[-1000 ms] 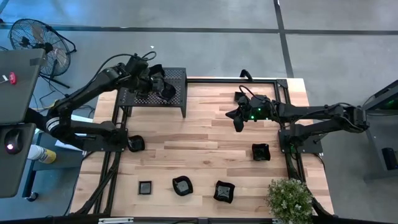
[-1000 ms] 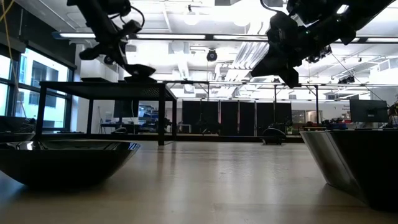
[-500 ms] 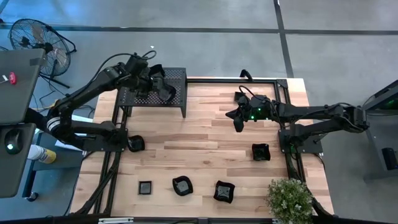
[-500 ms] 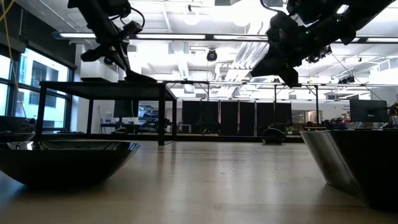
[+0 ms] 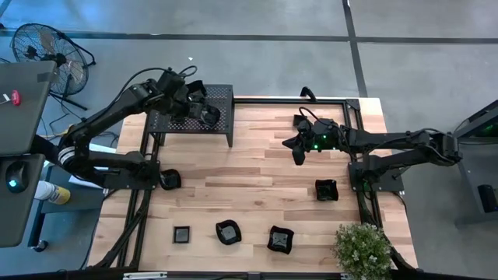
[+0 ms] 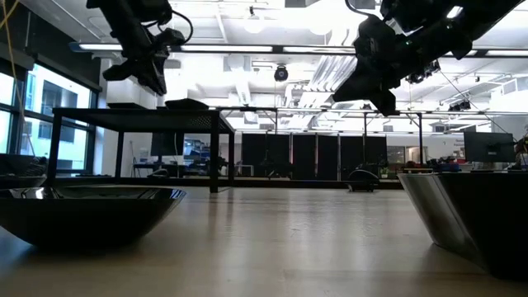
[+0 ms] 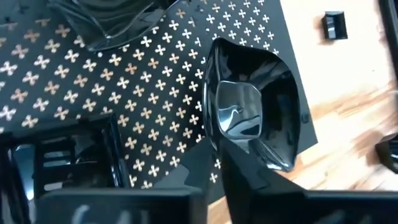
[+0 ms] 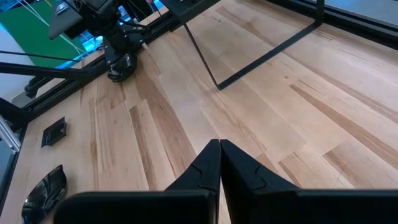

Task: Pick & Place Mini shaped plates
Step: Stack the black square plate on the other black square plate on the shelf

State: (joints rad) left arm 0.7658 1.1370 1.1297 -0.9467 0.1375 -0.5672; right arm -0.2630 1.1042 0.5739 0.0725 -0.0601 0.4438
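left gripper [image 5: 201, 114] hovers over the black perforated metal rack [image 5: 223, 96] at the table's far left corner, and from these views i cannot tell how far its fingers stand apart; nothing looks pinched between them. under its wrist camera a glossy black wavy-edged mini plate [image 7: 252, 112] sits flat on the rack top, a square one [image 7: 62, 155] beside it and a third dish partly in view. down on the pale wooden table [image 5: 257, 187], more little black plates wait: one at the left edge [image 5: 170, 180], a row of three along the near side [image 5: 228, 232], one further right [image 5: 326, 190]. they look stiff, light and slick, probably brittle, so the raised rim is the place to pinch, one finger inside and one outside, gently. over to the right, right gripper [image 5: 299, 148] hangs above bare wood at the far side, fingers pressed together, empty.
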